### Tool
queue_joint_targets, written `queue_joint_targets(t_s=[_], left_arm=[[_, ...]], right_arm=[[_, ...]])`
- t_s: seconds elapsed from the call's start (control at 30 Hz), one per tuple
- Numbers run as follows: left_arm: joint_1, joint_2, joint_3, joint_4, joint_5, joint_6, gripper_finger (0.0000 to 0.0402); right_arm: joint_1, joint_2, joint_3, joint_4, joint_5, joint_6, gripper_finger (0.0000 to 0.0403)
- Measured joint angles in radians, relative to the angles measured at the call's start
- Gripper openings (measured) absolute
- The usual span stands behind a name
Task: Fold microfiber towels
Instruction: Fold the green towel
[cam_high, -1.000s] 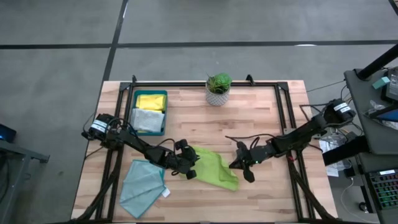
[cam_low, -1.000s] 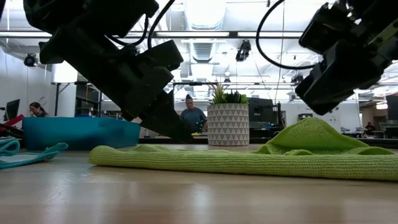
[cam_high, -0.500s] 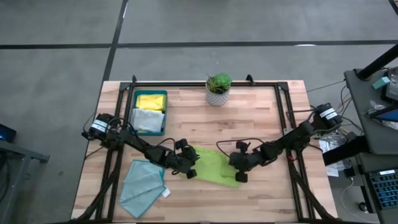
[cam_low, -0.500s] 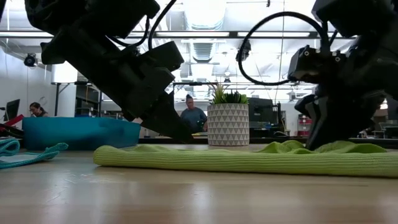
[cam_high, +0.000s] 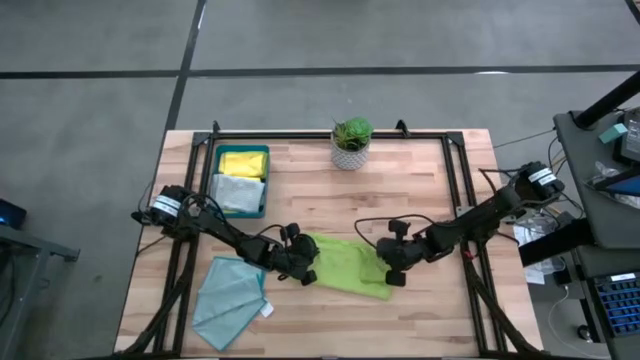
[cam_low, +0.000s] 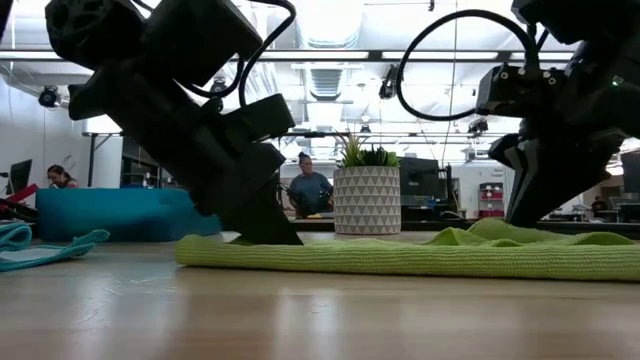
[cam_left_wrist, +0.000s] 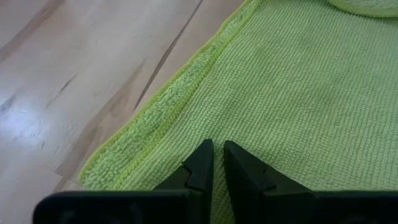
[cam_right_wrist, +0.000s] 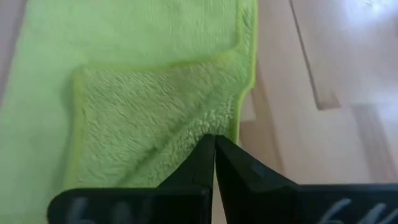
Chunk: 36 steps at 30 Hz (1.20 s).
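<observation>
You're looking at a wooden tabletop (cam_high: 420, 190) with the lime green towel (cam_high: 345, 266) lying near its front edge; take that towel as the landmark. It is lying flat, with one corner folded over on the right arm's side. The teal tray (cam_high: 262, 182) is sitting well behind the towel toward the left arm's side, holding a yellow towel (cam_high: 241, 162) and a pale grey towel (cam_high: 235, 192). The light teal towel (cam_high: 229, 297) is lying beside the green one, apart from it. The potted plant (cam_high: 351, 142) is standing well behind. Left pincer (cam_left_wrist: 215, 157) is pressing on the towel's edge, fingers nearly closed. Right pincer (cam_right_wrist: 214, 149) is resting fully closed on the folded-over corner.
</observation>
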Motion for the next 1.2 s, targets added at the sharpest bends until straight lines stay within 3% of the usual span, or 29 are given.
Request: queue_joint_targets(t_s=[0.4,0.53,0.67,0.87,1.07,1.2], left_arm=[[0.002,-0.003,-0.001,-0.017,0.019,-0.001,0.0026],[0.002,-0.002,0.000,-0.020,0.021,-0.011,0.0026],[0.002,-0.008,0.002,-0.023,0.005,-0.060,0.0026],[0.002,-0.035,0.002,-0.020,-0.012,-0.079,0.0026],[0.002,-0.064,-0.004,-0.038,-0.031,-0.079,0.0026],[0.002,-0.070,-0.005,-0.037,-0.037,-0.078,0.0026]], right_arm=[[-0.003,0.028,-0.015,-0.041,0.040,0.002,0.0009],[-0.012,0.032,-0.022,-0.136,0.176,0.016,0.0009],[-0.030,-0.006,-0.019,-0.164,0.201,-0.007,0.0009],[-0.030,-0.094,-0.016,-0.146,0.170,0.003,0.0009],[-0.023,-0.127,-0.016,0.037,-0.038,0.015,0.0009],[-0.006,-0.091,-0.015,0.180,-0.100,0.011,0.0009]])
